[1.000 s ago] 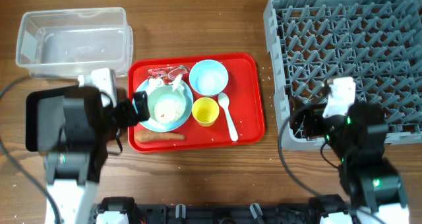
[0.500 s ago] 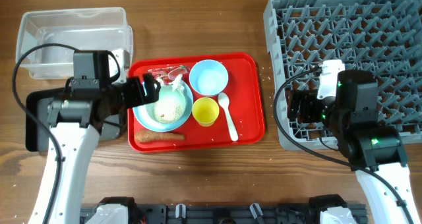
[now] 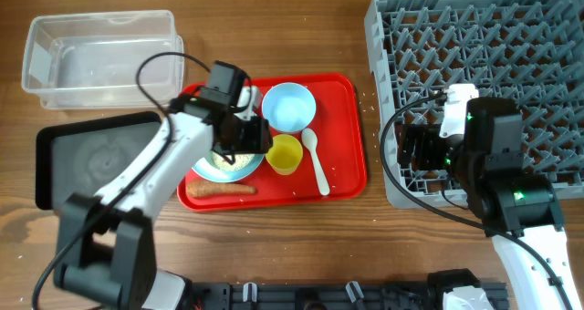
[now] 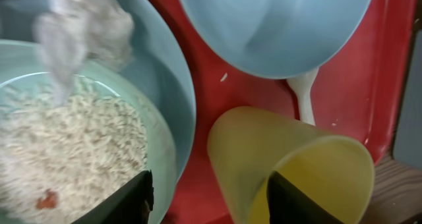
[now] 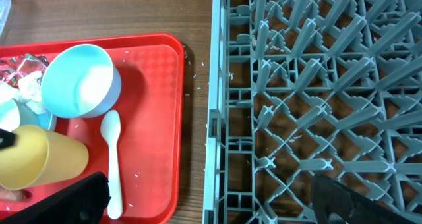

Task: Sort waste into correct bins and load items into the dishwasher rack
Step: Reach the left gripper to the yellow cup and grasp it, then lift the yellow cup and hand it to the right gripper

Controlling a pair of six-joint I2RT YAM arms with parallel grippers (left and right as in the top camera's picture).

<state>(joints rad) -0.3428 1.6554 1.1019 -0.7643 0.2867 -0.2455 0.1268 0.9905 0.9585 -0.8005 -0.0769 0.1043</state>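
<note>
- One large square grey plastic dishwasher rack (image 3: 511,36) with upright pegs stands at the counter's right end, its peg grid bare.
- Two bins sit at the left. The clear rectangular plastic tub (image 3: 36,55) is at the far side and the shallow black rectangular tray (image 3: 55,164) is nearer, each with its bare bottom in view.
- One flat red serving tray (image 3: 342,178) lies between bins and rack and carries everything else.
- There are two bowls. The light-blue bowl (image 3: 289,107) shows only its own inside.
- The pale-green bowl (image 4: 157,128) holds a heap of white rice-like grains (image 4: 66,151) and sits on the one round light-blue plate (image 4: 165,72).
- One small yellow cup (image 3: 285,155) stands just beside that plate.
- One white plastic spoon (image 3: 316,160) lies right of the cup.
- One thin orange-brown food stick (image 3: 219,189) lies along the tray's near edge.
- Crumpled red-and-white wrappers (image 5: 20,69) lie at the tray's far left corner; how many cannot be told.
- The left end effector (image 3: 248,135) hangs low over the plate and cup. Its fingers are about half apart, one over the rice bowl and one at the cup, not closed on either.
- The right end effector (image 5: 211,204) is spread wide with nothing in it, above the rack's near left corner.
</note>
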